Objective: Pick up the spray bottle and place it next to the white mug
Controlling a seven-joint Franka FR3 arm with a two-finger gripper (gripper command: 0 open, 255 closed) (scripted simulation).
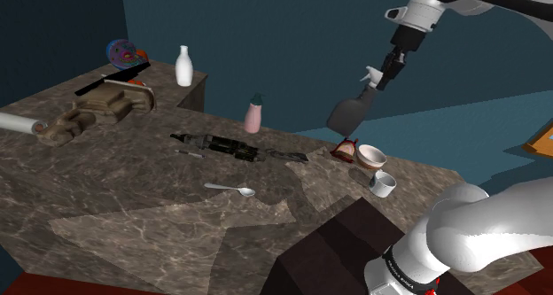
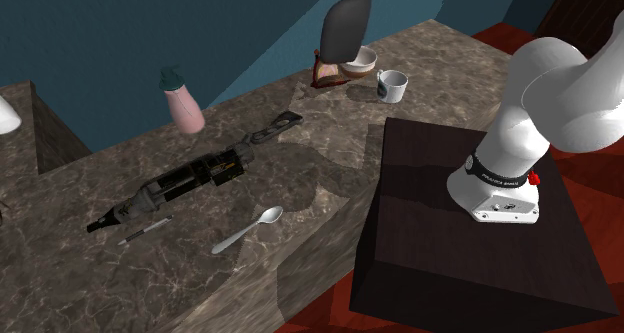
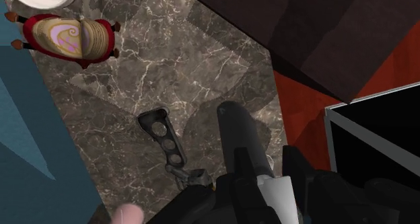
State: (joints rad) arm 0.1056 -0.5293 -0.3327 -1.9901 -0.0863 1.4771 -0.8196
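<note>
While the black gripper (image 1: 387, 70) clamps the dark-grey spray bottle (image 1: 346, 114) aloft, the carry step is judged current; next comes descent beside the white mug (image 1: 383, 184).

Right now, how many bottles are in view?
3: grey spray bottle held aloft in the gripper; pink bottle on the counter; white bottle on the raised ledge. More may be hidden.

Light is dim and cool around me. My white arm (image 1: 483, 222) catches the brightest of it. Soft, broad shadows lie across the marble counter (image 1: 133, 240); the spray bottle (image 3: 242, 148) clasped in my pincer (image 3: 259, 192) darkens a patch beneath. Everything renders evenly sharp.
</note>
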